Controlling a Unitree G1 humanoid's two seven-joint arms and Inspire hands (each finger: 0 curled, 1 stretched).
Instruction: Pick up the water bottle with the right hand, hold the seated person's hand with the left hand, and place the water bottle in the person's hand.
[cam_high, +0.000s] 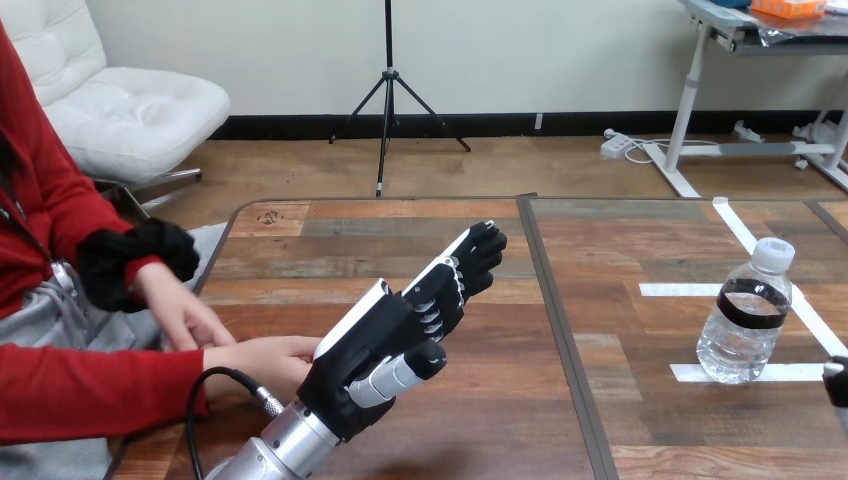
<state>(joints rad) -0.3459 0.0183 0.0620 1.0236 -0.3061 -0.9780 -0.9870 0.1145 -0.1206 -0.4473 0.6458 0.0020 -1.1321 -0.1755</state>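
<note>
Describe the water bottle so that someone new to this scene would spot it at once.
On the wooden table, look at the right half, beyond the dark seam. Among white tape strips there stands the bottle, upright: clear plastic, a white cap, a dark band round its middle, the table's only container.

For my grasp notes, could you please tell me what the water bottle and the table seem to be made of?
The water bottle looks like clear glossy plastic, the table showing through it, with a white cap. The table looks like matte wood planks, with grain and a knot, though it could be laminate.
</note>
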